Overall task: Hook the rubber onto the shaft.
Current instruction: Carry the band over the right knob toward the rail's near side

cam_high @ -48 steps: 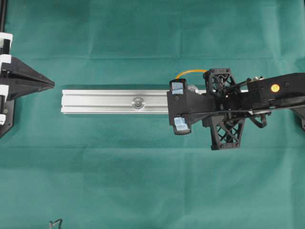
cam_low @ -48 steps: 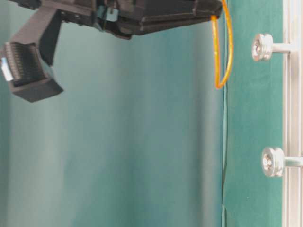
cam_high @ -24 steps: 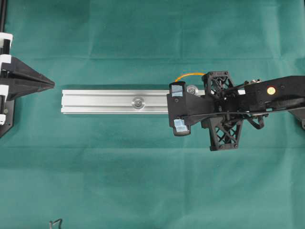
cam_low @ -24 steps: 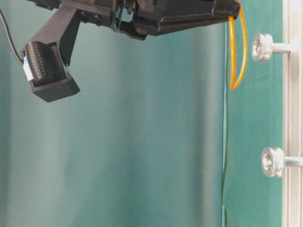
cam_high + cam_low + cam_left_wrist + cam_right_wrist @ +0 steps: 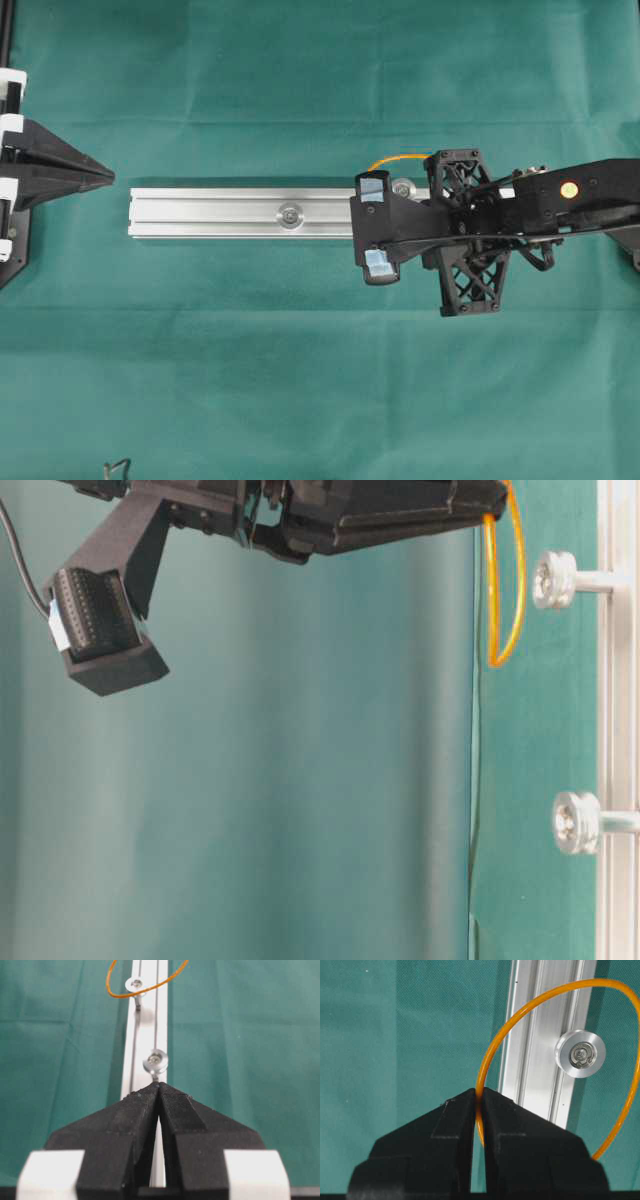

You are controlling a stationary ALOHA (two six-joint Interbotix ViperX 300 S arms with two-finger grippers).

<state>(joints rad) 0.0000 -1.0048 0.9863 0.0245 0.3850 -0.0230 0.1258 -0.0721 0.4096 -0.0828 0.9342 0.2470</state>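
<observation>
Since a second ago the right gripper (image 5: 372, 225) has come down a little and the rubber band (image 5: 400, 158) has moved closer to the nearer shaft; over the last half second almost nothing differs.

A green cloth (image 5: 300, 380) covers the whole work surface, creased in faint folds. From table level the background is only the same green, blurred. One silver rail (image 5: 240, 213) lies across the middle of the cloth.

Two shafts stand on the rail, each a thin pin with a round flanged head: one near the rail's middle (image 5: 290, 214) and one beside the right gripper (image 5: 405, 187). There is one orange band and two grippers.

The right gripper's jaws are pinched together on the band, which hangs from them as an open loop. In the right wrist view the band (image 5: 555, 1055) rings the head of the nearer shaft (image 5: 580, 1053) without touching it. At table level the band (image 5: 505, 590) hangs just short of that head (image 5: 555, 579), not over the pin.

The left gripper (image 5: 158, 1091) sits at the left edge, well apart from the band, jaws closed together on nothing.
</observation>
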